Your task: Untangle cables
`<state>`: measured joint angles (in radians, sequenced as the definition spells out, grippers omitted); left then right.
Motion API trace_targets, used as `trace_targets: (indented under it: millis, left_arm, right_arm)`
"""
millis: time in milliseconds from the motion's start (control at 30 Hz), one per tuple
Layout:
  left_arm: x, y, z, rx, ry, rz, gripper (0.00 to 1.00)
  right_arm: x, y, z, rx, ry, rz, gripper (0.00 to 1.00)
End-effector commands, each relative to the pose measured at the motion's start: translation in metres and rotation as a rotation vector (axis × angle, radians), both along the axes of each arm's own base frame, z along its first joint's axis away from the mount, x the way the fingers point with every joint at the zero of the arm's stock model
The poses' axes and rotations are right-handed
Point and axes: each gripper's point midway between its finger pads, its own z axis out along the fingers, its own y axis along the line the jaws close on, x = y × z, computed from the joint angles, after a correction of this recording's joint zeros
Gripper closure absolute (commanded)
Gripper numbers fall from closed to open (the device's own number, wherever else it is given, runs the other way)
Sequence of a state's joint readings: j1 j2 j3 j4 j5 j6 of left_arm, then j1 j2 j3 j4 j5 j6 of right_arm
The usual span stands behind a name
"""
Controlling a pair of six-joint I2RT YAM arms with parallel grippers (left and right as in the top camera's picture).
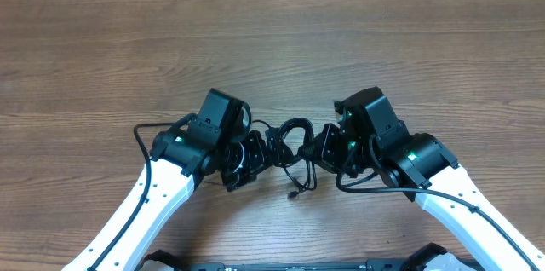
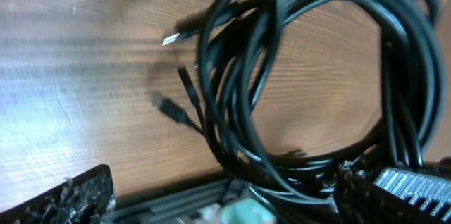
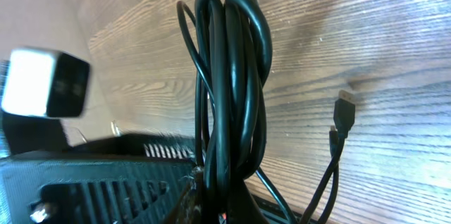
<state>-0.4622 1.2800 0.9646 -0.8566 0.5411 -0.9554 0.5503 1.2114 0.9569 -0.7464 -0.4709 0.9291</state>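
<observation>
Right gripper (image 3: 218,189) shut on looped cables (image 3: 229,76), anchoring the tangle; left gripper (image 2: 225,197) spread wide just beside, holding nothing.

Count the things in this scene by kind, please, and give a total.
Robot arms: 2, left arm and right arm
Tangled bundle of black cables: 1
Wooden table: 1
Total: 4

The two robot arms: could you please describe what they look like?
Both the left arm and the right arm have white links, black joints and boxy black wrist housings. Small green lights glow on the joints, and a black wire runs along each.
</observation>
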Motion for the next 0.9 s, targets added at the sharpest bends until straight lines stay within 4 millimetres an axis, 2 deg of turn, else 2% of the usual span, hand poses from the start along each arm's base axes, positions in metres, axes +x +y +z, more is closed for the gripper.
trace_targets:
  millis: [0,233,367,500,667,767,800,867]
  left_arm:
    - [0.000,-0.002,0.010,-0.048,0.144,0.189,0.00]
    - [-0.003,-0.007,0.013,-0.104,0.463,0.537,0.00]
    - [-0.001,-0.008,0.014,-0.118,0.541,0.642,0.00]
    - [0.010,-0.014,0.021,-0.167,0.516,0.656,0.04]
    - [0.026,-0.021,0.031,-0.232,0.456,0.648,0.00]
    - [0.029,-0.022,0.031,-0.237,0.446,0.648,0.00]
    - [0.029,-0.022,0.030,-0.233,0.448,0.649,0.06]
    - [0.029,-0.023,0.026,-0.223,0.457,0.650,0.27]
  right_arm:
    - [0.005,0.004,0.011,0.026,-0.026,-0.008,0.96]
    - [0.005,0.004,0.011,0.026,-0.023,-0.010,0.96]
    - [0.005,0.004,0.011,0.026,-0.023,-0.011,0.96]
    - [0.005,0.004,0.011,0.026,-0.023,-0.011,0.96]
    - [0.004,0.005,0.011,0.030,-0.008,-0.020,0.96]
    - [0.003,0.004,0.010,0.035,0.023,-0.046,0.96]
    - [0.003,0.004,0.010,0.037,0.028,-0.051,0.96]
    - [0.002,0.005,0.011,0.046,0.041,-0.055,0.96]
